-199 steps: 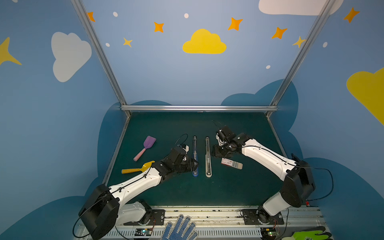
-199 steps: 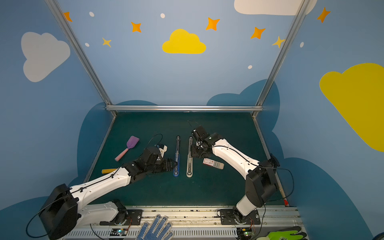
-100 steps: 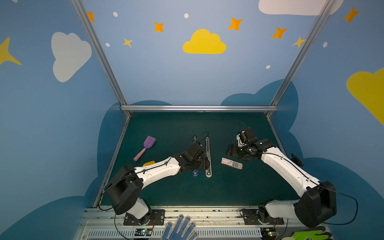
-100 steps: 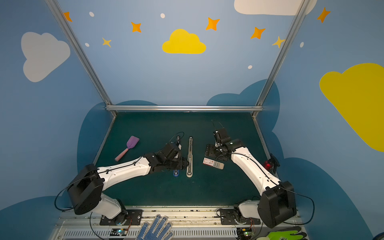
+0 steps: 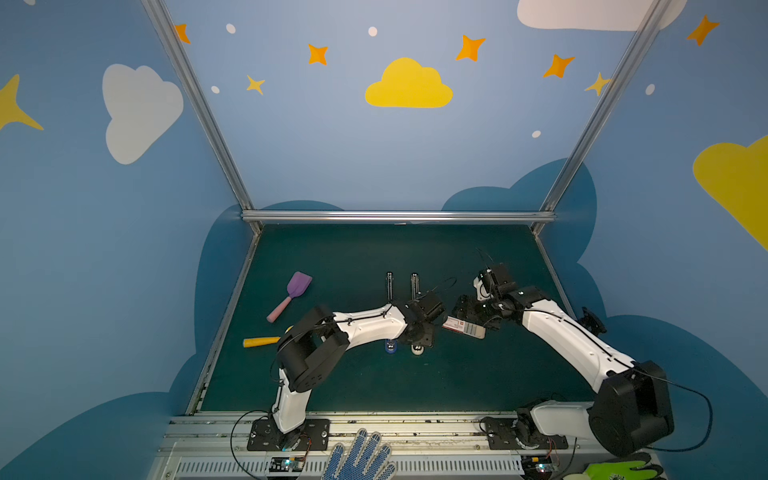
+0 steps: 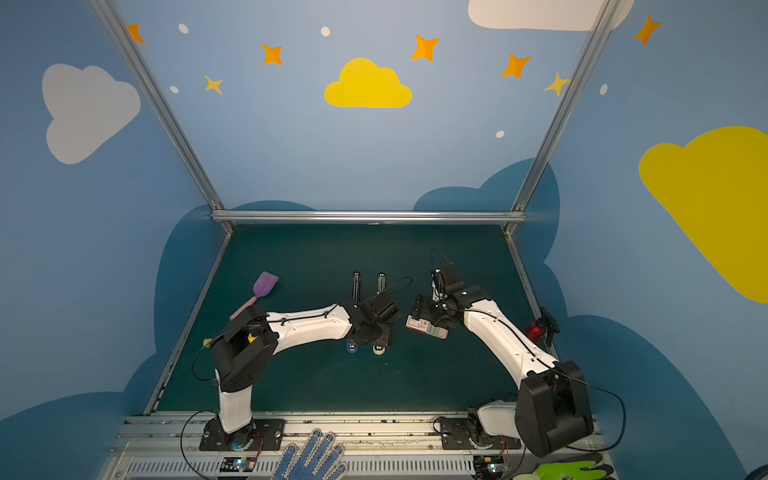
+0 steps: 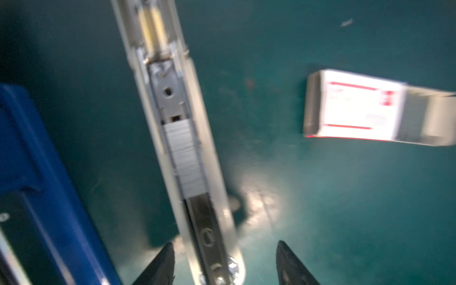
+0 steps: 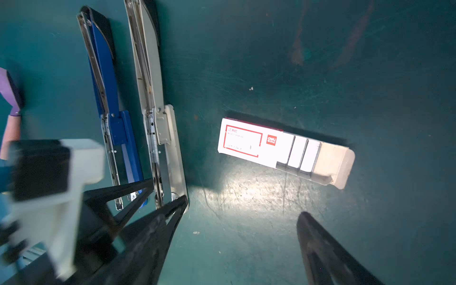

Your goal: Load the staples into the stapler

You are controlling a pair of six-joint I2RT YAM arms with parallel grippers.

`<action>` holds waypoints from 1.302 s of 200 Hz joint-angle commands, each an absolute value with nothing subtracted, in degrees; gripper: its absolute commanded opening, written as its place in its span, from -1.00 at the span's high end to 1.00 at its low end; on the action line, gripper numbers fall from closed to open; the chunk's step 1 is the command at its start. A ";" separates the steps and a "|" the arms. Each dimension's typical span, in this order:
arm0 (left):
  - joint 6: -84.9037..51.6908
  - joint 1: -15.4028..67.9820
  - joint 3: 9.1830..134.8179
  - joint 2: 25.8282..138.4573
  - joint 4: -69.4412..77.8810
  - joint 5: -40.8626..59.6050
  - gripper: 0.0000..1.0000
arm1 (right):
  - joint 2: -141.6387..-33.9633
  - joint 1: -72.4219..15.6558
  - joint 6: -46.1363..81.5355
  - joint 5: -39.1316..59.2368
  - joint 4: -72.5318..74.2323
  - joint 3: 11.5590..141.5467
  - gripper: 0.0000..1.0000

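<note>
Green mat (image 5: 374, 386) bears blue stapler (image 8: 103, 61), white stapler (image 8: 151, 74), staples box (image 8: 246, 143), spatula (image 5: 297, 286).

Your bench (image 5: 374, 386) carries two staplers at mid-frame: one blue stapler (image 5: 389, 286), one white stapler (image 5: 414, 284). One staple box (image 5: 463, 328), right of centre. Two utensils, left: purple spatula (image 5: 297, 286), yellow-handled tool (image 5: 259, 342). Two gloves, bottom edge: blue-dotted glove (image 5: 359, 457), green glove (image 5: 615, 471).

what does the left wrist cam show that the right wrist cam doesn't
Only the left wrist view: a staple strip seated in the white stapler channel, plus its spring. Only the right wrist view: staple rows in the slid-out tray, and the purple spatula. Both: the white stapler, blue stapler and staple box.
</note>
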State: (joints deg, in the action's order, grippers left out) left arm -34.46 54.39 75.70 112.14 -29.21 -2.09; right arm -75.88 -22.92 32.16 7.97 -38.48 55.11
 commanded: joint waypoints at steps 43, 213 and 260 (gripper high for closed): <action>-33.14 52.76 69.54 108.89 -32.88 -5.82 0.03 | -80.50 -22.44 31.81 10.92 -36.38 57.86 -0.62; -20.67 48.09 70.18 102.07 -30.74 -6.00 -0.18 | -81.85 -12.80 31.47 22.71 -29.22 59.53 -0.78; -13.91 47.32 86.36 113.58 -32.39 -3.51 -0.24 | -84.75 -2.75 35.05 41.08 -21.16 56.29 -0.66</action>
